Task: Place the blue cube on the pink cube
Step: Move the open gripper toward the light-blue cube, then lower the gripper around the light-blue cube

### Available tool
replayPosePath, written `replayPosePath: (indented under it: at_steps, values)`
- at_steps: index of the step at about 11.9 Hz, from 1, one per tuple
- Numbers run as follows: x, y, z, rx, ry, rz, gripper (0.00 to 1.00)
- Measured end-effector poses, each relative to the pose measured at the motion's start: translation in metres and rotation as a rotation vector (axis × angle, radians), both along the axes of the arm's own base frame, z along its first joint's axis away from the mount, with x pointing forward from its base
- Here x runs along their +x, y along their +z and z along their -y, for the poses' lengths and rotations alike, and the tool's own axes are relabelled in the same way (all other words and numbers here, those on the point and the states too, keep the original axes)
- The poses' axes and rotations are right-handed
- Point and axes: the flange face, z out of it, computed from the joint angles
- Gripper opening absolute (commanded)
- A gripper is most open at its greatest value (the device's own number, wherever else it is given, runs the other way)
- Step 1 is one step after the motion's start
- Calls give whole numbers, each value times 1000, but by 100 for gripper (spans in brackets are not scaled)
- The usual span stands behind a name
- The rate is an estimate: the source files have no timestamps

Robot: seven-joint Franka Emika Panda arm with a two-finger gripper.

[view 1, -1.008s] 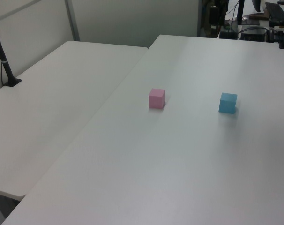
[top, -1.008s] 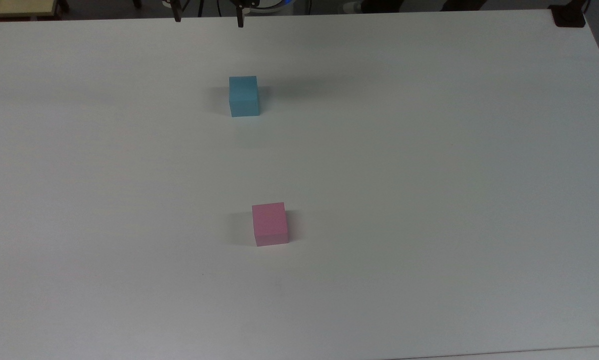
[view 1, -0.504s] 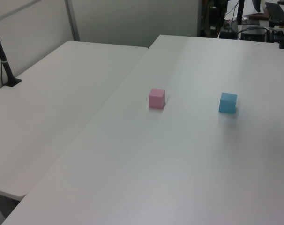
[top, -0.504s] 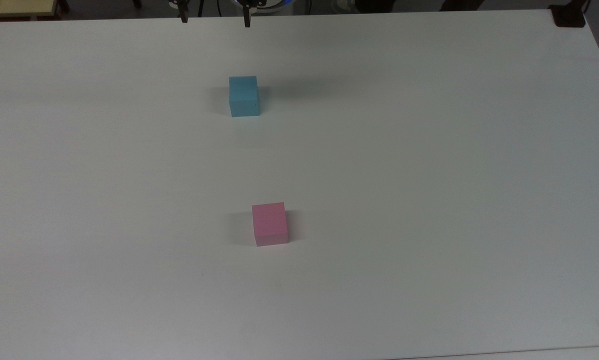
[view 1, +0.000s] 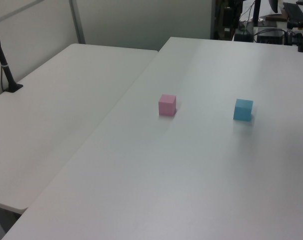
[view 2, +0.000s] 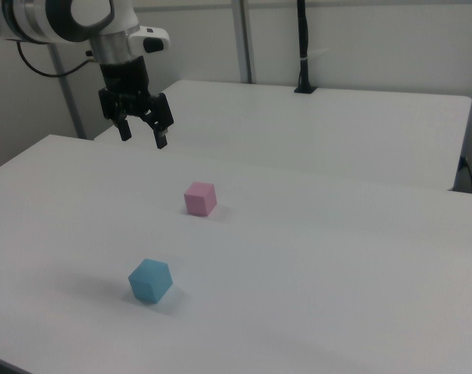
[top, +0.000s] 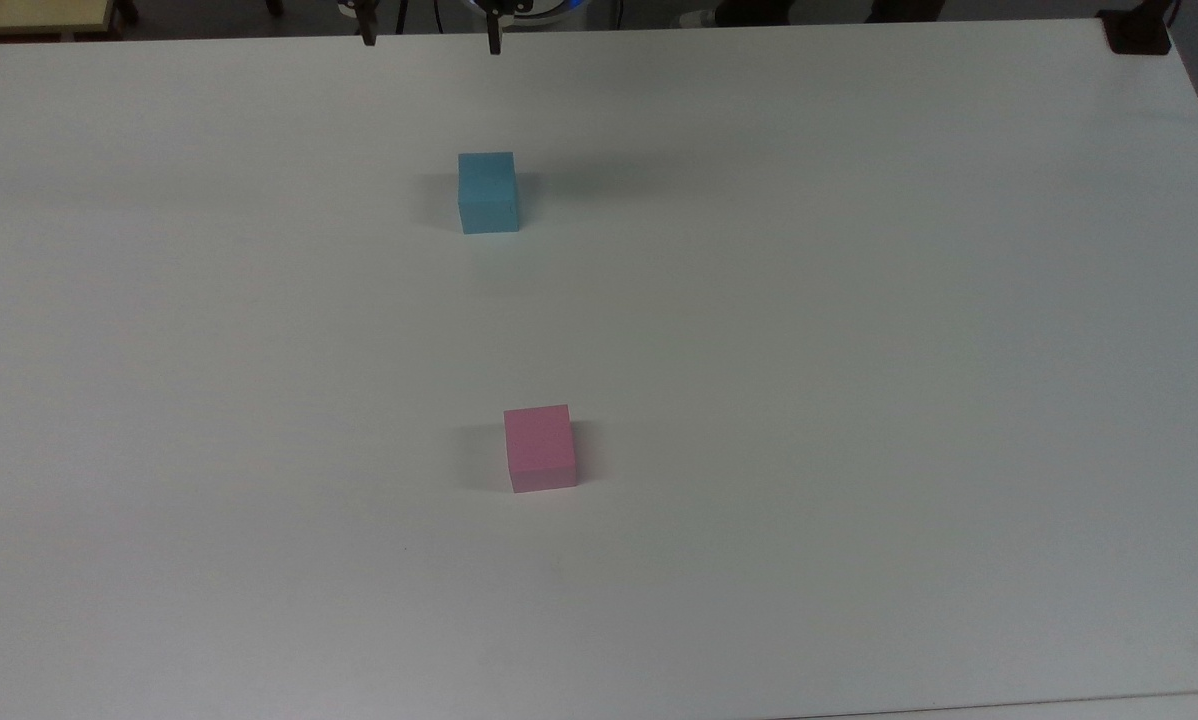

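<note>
We see the blue cube (top: 488, 191) resting flat on the white surface (top: 859, 350), toward the top view's upper middle, and the pink cube (top: 539, 447) lying well apart from it, lower in the top view and slightly to the top view's right. Being cubes, neither has a long axis; in the top view both sit with edges nearly square to the frame, turned only slightly. In the right view the blue cube (view 2: 150, 280) shows a corner edge toward the camera, while the pink cube (view 2: 199, 198) stands beyond it. In the left view the pink cube (view 1: 167, 105) lies to the left view's left of the blue cube (view 1: 243, 109).

We find the claw (view 2: 143, 136) raised above the surface with its fingers spread apart and empty, well clear of both cubes; in the top view its fingertips (top: 495, 44) show at the upper edge.

Compared with a second ago, the fingertips sit slightly farther toward the top view's right; the cubes are unmoved.
</note>
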Motion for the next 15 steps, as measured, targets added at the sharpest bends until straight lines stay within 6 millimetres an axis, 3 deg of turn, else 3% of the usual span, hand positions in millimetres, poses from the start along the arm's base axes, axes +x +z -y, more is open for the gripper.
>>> replayPosePath:
  at_steps: [6, 10, 15]
  values:
    - [4, -16, 1, 1, -1, -31, 100]
    - [-4, -57, 1, 2, 18, -104, 100]
    - [-54, -117, -1, -24, 51, -76, 100]
